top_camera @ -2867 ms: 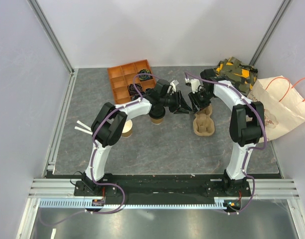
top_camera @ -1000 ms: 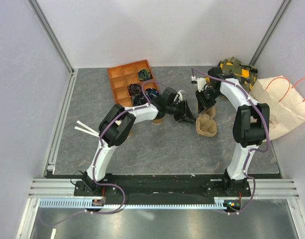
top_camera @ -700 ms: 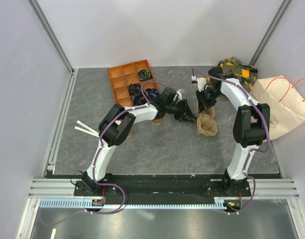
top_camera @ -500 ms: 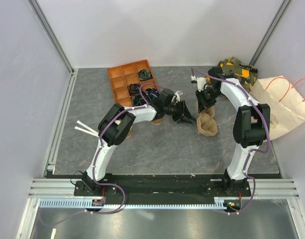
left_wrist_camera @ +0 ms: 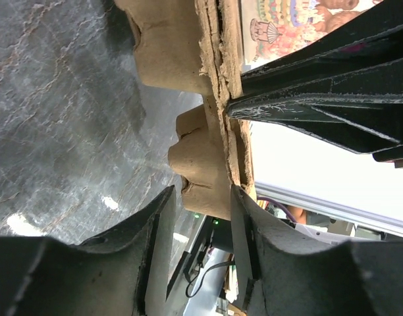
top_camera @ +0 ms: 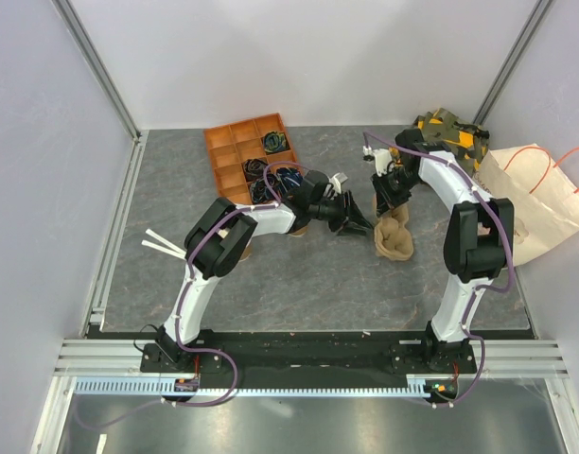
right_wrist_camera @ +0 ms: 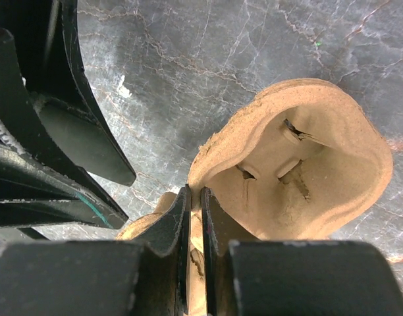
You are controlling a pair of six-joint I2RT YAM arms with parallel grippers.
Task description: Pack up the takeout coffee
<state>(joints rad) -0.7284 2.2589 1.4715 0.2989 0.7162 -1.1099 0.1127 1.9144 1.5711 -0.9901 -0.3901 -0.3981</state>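
Readying cup carrier, rim clenched in right gripper, left gripper spread open alongside; next, likely setting it flat.

Robotics lab test cell, seen from above.
A white-and-black jointed left robot arm and matching right robot arm are bolted to a black base rail at the near edge of a grey marble-patterned counter, enclosed by plain white wall panels and bare aluminium frame posts.
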